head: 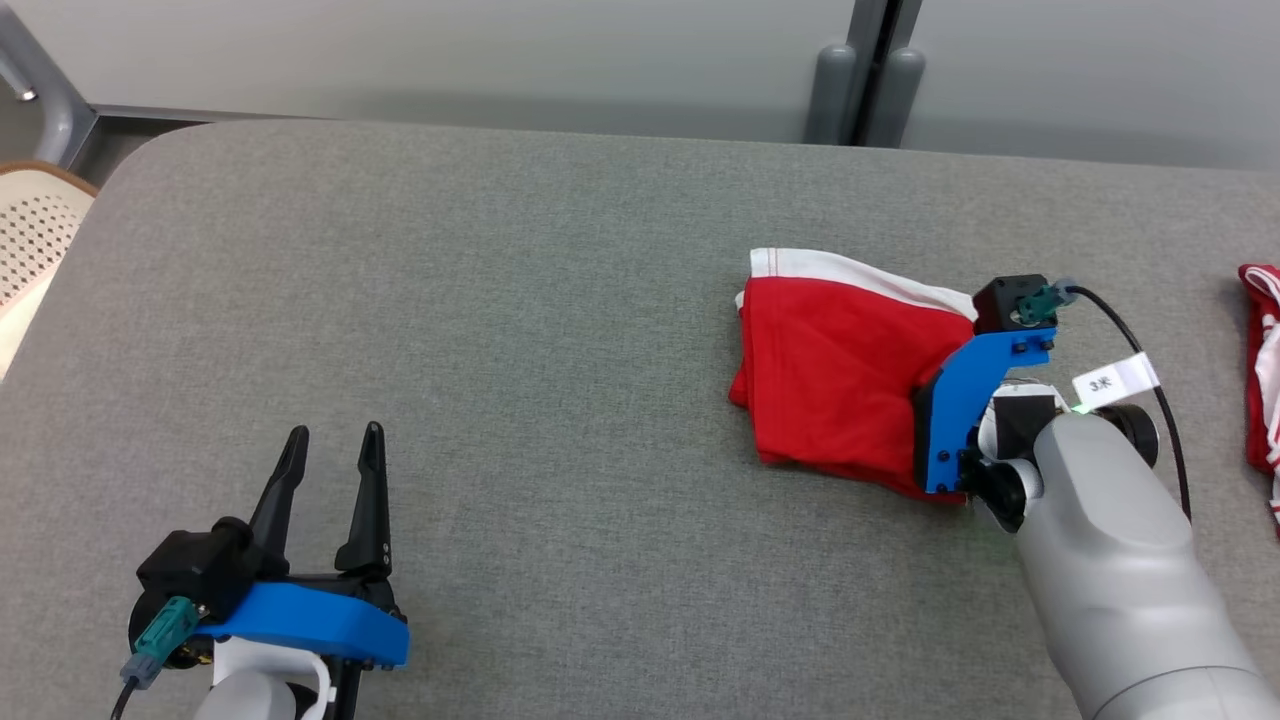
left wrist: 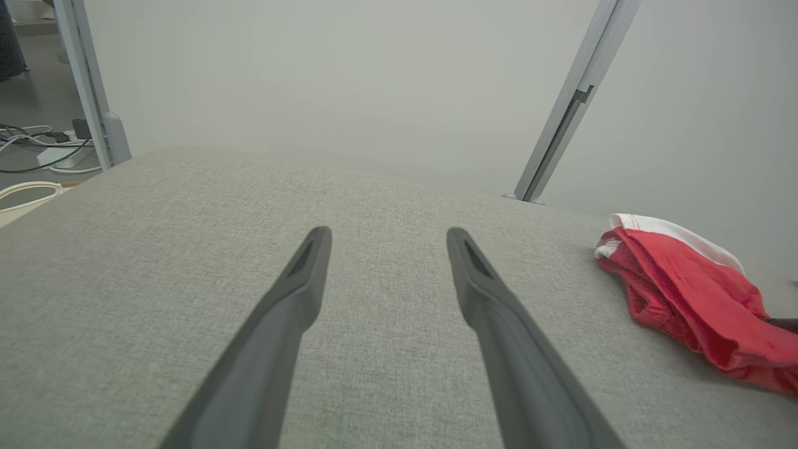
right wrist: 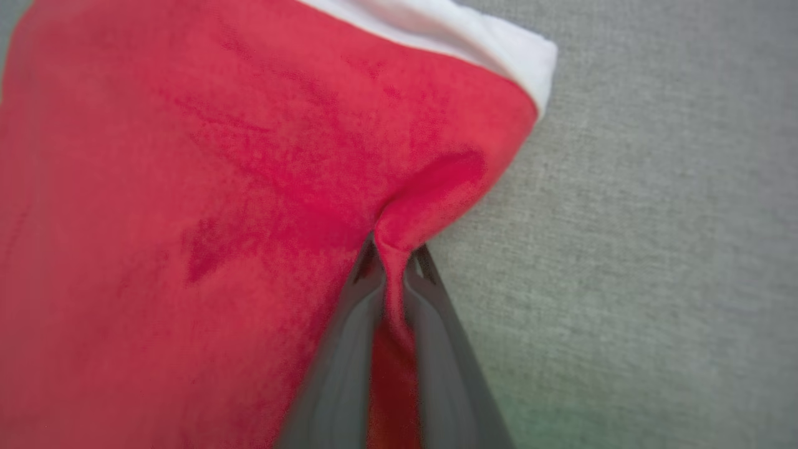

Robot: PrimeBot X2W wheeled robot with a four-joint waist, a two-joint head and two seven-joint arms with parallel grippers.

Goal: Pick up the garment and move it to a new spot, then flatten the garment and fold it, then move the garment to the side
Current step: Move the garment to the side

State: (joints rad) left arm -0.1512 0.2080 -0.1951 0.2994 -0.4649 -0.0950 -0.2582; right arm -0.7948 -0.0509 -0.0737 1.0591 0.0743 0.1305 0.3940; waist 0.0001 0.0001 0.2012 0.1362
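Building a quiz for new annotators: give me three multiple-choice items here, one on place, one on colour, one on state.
1. Where is the garment on the table? A. right side B. left side C. draped over an edge
2. The garment's band is: A. blue B. white C. black
3. The right gripper is: A. open B. shut on the garment C. holding a cup
Answers: 1 A, beside the right arm; 2 B, a white strip edges the red cloth; 3 B, a red fold sits pinched between its fingers.
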